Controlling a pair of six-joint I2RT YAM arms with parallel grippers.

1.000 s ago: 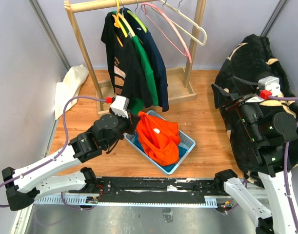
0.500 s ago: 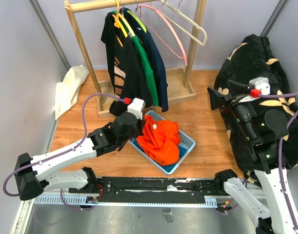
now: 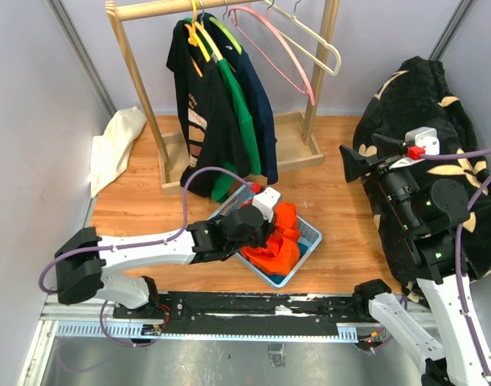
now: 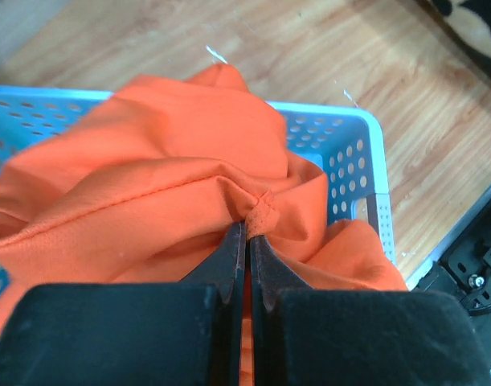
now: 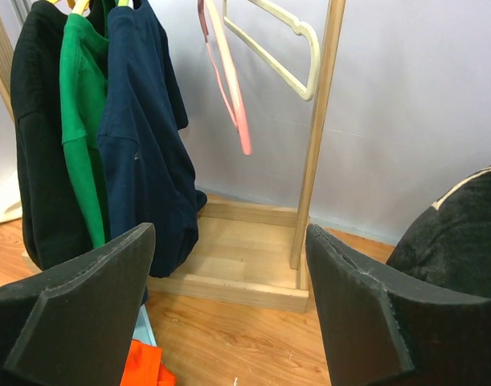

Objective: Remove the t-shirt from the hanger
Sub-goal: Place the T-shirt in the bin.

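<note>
An orange t-shirt (image 3: 287, 241) lies bunched in a blue basket (image 3: 313, 235) on the wooden floor. My left gripper (image 3: 267, 227) is over the basket, shut on a fold of the orange t-shirt (image 4: 149, 185). In the left wrist view the gripper (image 4: 247, 225) pinches a small tuft of the cloth. My right gripper (image 3: 366, 157) is open and empty, held up at the right. In the right wrist view the gripper (image 5: 229, 233) faces the rack. A pink hanger (image 3: 277, 48) and a cream hanger (image 3: 317, 44) hang bare.
A wooden rack (image 3: 137, 80) holds a black shirt (image 3: 198, 104), a green shirt (image 3: 241, 108) and a navy shirt (image 3: 263, 112). A white cloth (image 3: 116, 145) lies at the left wall. A black patterned blanket (image 3: 422, 88) fills the right side.
My left arm has swung right over the basket with the orange t-shirt, which now sits lower in it. My right gripper has shifted slightly left.
</note>
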